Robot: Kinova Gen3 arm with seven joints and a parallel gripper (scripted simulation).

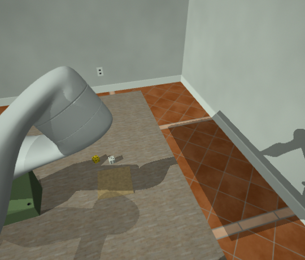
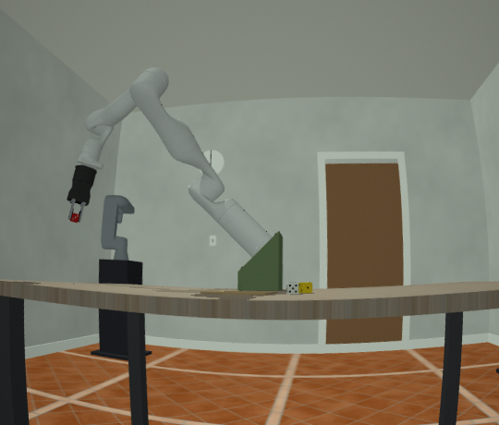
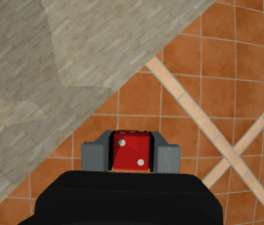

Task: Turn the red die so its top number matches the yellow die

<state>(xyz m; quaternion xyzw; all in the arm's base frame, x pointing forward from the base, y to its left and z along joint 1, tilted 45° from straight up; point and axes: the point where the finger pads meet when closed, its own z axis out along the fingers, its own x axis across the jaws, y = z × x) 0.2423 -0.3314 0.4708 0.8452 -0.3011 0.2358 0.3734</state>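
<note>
High above the table's (image 2: 161,302) left end, the gripper (image 2: 76,213) is clamping the red die (image 2: 75,218) between its fingers and holding it in the air. From the wrist view the die (image 3: 131,151) is hanging over the tiled floor (image 3: 203,80), beyond the table's edge, with a two-pip face turned towards the camera. Which face would land on top cannot be judged from this pose.

On the table, the yellow die (image 1: 95,159) and the white die (image 1: 111,160) are sitting just beside each other, apart from the mat (image 1: 115,178), which is lying flat nearby in the arm's shadow. The yellow die's top number is too small to read with confidence in the top view, and in the exterior view only a side face (image 2: 305,287) shows.

By my judgement, the step in hand is the turning: the red die is lifted and being carried and re-oriented, well apart from the mat. Nothing is placed yet.

Next, the arm needs to bring the die back over the table and above the mat, rotating the wrist so the matching face is pointing up. It then needs lowering until it rests fully within the mat's edges, clear of the two other dice, before the fingers open. Releasing here would be dropping it onto the floor.
</note>
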